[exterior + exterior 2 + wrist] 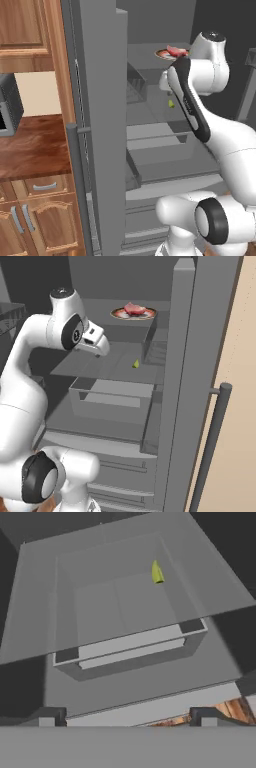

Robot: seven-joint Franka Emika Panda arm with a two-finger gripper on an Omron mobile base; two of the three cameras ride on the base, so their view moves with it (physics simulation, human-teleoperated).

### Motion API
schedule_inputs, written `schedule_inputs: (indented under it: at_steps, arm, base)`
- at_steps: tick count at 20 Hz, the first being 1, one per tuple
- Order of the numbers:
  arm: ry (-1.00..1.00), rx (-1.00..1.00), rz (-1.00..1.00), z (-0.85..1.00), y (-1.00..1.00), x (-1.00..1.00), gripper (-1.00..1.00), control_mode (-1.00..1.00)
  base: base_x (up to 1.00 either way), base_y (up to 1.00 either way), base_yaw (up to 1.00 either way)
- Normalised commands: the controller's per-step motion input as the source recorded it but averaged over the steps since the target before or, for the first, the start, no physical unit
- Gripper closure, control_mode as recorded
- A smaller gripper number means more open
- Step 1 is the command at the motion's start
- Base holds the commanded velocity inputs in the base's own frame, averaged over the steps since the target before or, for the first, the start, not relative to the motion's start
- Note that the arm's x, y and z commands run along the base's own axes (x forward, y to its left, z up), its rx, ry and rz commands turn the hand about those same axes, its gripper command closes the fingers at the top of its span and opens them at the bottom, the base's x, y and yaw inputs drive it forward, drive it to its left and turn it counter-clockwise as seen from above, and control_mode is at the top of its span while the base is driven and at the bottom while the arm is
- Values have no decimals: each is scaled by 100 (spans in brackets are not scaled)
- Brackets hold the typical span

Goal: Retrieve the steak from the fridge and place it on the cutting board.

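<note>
The fridge (102, 125) stands open, its grey shelves and drawers in sight. On an upper shelf at the back, the red-pink steak (134, 308) (175, 50) lies on a round orange-rimmed plate (120, 314). My hand (97, 340) hovers in front of the shelf below, lower than the steak and to its left in the right base view. In the hand view my gripper (127, 718) is open with nothing between its fingertips (47, 718), and looks down onto the grey shelf and drawer. The cutting board is out of view.
A tiny green item (157, 573) (135, 364) lies on the middle shelf. An open grey drawer (110, 396) juts out below it. The fridge door (200, 356) flanks the opening. A reddish-brown countertop (30, 145) with a microwave (7, 105) lies left.
</note>
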Motion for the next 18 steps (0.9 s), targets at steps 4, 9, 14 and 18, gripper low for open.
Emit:
schedule_inputs:
  at_steps: [4, 9, 14, 18]
  arm:
    - [-17, 0, -16, 48, -75, 17, -100, -100]
    - [-31, -1, -9, 32, -60, 19, -100, -100]
    - [-34, -1, 0, 22, -11, 30, -100, -100]
    - [-8, 0, 0, 40, 0, 40, -100, -100]
  base:
    - [0, 0, 0]
    - [0, 0, 0]
    - [0, 0, 0]
    - [0, 0, 0]
